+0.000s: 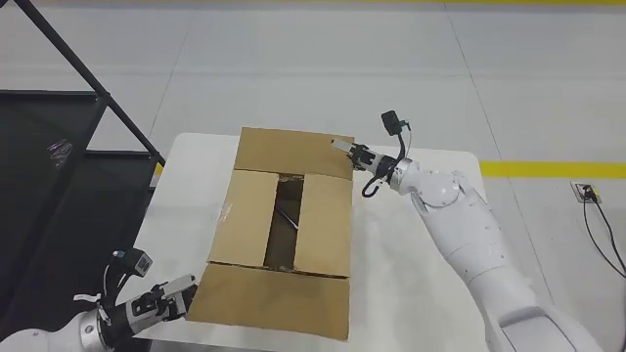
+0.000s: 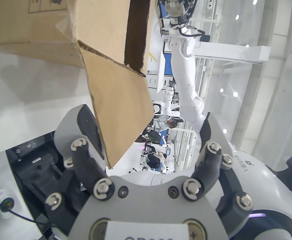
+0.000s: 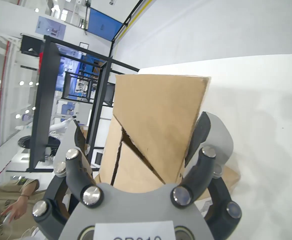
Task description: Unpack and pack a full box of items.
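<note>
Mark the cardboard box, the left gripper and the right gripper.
cardboard box (image 1: 245, 217): top view, on the top face of one inner flap.
left gripper (image 1: 184, 295): top view, between its fingertips, by the near outer flap.
right gripper (image 1: 344, 147): top view, between its fingertips, at the far outer flap's corner.

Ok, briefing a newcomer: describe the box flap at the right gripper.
On the white table stands one cardboard box. Its flap farthest from the robot is folded outward, the right gripper at its corner; the two middle flaps instead lie across the opening.
</note>
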